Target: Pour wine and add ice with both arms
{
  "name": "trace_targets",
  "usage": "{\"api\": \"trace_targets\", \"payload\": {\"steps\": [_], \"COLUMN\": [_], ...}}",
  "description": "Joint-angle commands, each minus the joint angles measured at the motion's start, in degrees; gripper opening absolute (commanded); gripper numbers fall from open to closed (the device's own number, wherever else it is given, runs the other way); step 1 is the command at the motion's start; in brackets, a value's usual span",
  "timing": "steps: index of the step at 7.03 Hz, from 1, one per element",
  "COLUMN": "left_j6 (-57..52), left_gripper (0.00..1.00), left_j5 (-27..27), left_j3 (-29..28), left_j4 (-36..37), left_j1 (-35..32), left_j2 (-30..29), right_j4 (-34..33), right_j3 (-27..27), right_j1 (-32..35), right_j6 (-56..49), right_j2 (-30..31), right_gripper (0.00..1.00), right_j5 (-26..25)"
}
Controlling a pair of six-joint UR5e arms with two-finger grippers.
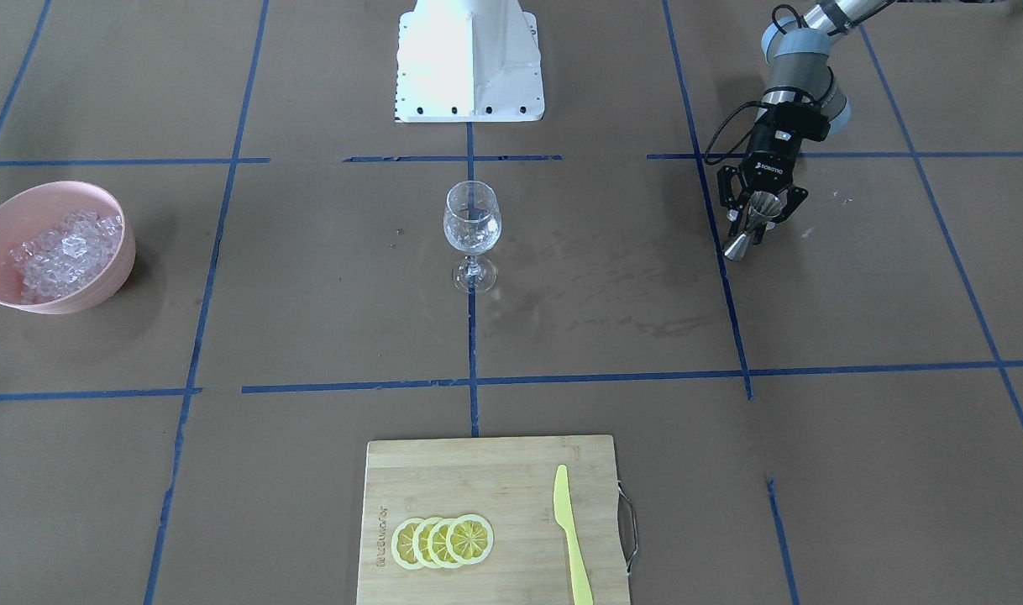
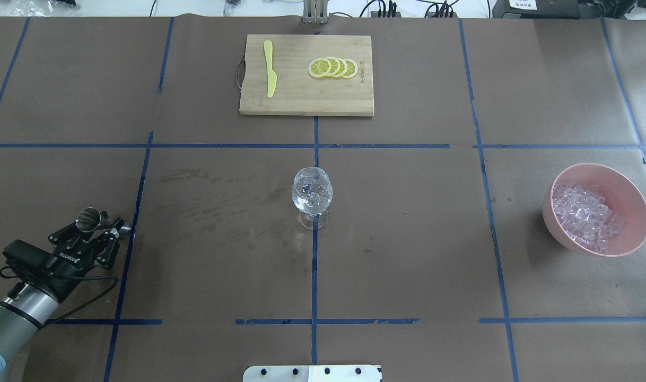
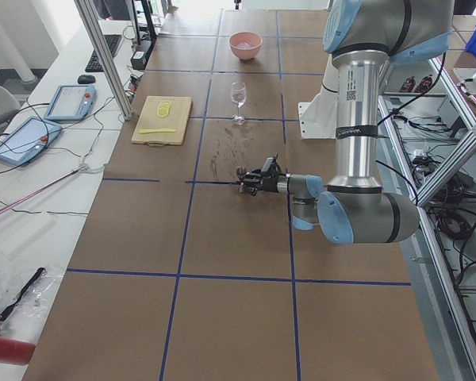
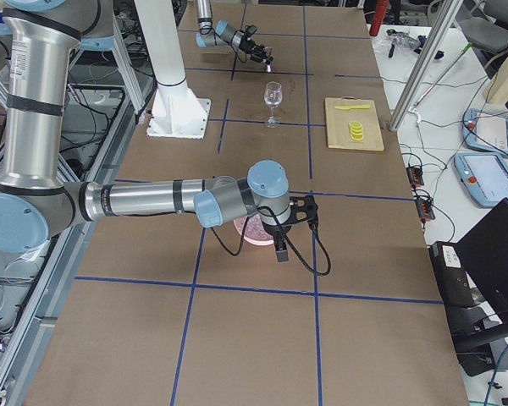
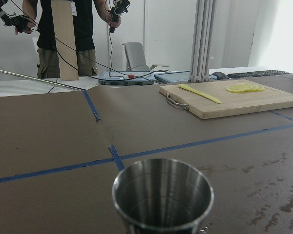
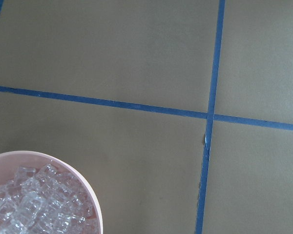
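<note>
Judging the release to be the step in hand, I wanted the left gripper (image 1: 759, 217), opening around the small polished steel double-cone jigger (image 1: 751, 228) well to the robot's left of the clear stemmed wine glass (image 1: 471, 225), to let go fully. It should then back slowly away from the standing jigger without nudging the slender stem. Glassy, whitish ice cubes (image 1: 62, 252) lay heaped in the smooth pink round bowl (image 1: 112, 277) far on the glass's other side. The right gripper (image 4: 281, 249) hung above it, wide open.

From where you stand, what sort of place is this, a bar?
Probably a robot test lab, not a bar: the table is papered and gridded with blue tape, control tablets lie on a side bench, and the left arm is releasing a metal cup from its pincer.
</note>
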State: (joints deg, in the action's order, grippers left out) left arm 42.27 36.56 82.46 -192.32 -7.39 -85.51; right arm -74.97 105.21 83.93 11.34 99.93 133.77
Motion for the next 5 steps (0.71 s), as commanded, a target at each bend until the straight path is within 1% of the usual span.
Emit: {"api": "trace_targets", "payload": {"steps": [1,3,4,5], "left_j6": [0.0,-0.09,-1.04,-3.4], "left_gripper": [0.99,1.0,1.0,1.0], "left_j5": [0.0,-0.96,-4.97,-8.75], "left_j3": [0.24,0.95,1.38,3.48], "left_j4": [-0.07,-0.25,-0.94,-1.38], "left_j1": [-0.08,-0.26,-0.26,-0.26], "left_j2": [-0.01,0.6,0.52,0.26], "right_j4": [0.0,0.0,0.0,0.0], "right_j3": [0.09,0.18,0.26,0.35], "right_j1": [0.0,0.0,0.0,0.0], "right_j6": [0.0,0.09,0.09,0.09], "right_j2": [-0.09,-0.09,0.0,0.0], "right_gripper": [1.0,1.0,1.0,1.0], "right_j5": [0.0,0.0,0.0,0.0]}}
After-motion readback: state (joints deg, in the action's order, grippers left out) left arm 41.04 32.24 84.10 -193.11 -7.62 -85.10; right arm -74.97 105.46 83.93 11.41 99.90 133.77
